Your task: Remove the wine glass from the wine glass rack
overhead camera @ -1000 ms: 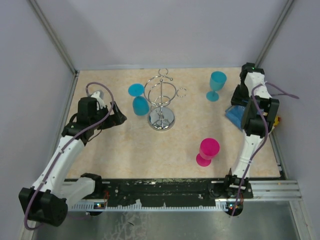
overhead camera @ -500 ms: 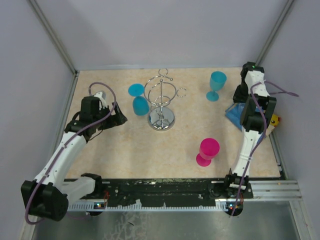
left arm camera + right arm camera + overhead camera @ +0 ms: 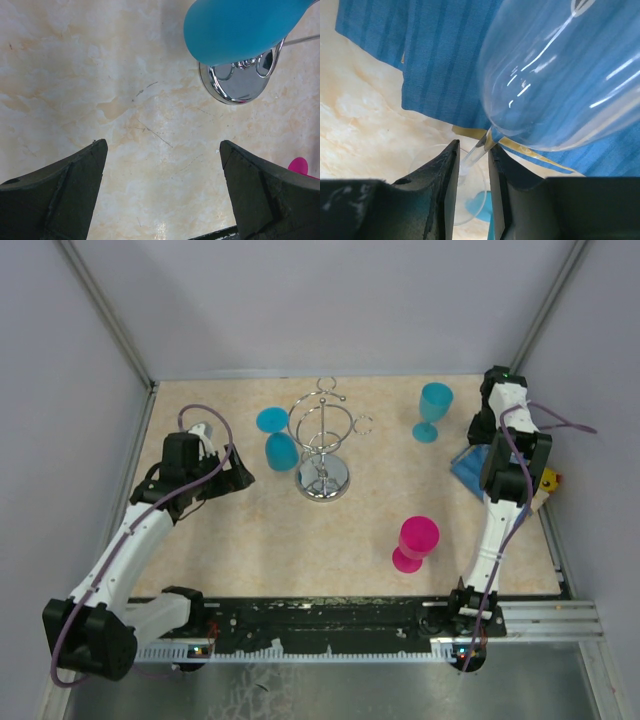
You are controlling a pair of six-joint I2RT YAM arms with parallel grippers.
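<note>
Left hand (image 3: 162, 145) gapes at 9 o'clock of shiny chrome wire rack (image 3: 322, 480), ready for hung frosted blue wine glass (image 3: 240, 30). Right hand (image 3: 472, 150) straddles clear glass stem (image 3: 469, 160), grip unclear.

I count one rack (image 3: 323, 455) and four glasses: left blue glass (image 3: 281, 450) beside it, far blue glass (image 3: 434, 410) right, pink glass (image 3: 414, 543) near right, clear glass (image 3: 560, 75). One cloth (image 3: 435, 55).

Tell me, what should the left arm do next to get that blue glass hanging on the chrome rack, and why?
Probably ease the left gripper forward toward the blue wine glass. Its jaws stand wide open and hold nothing. The glass hangs on the wine glass rack ahead of the fingertips, not yet between them, so closing now would likely catch only air.
</note>
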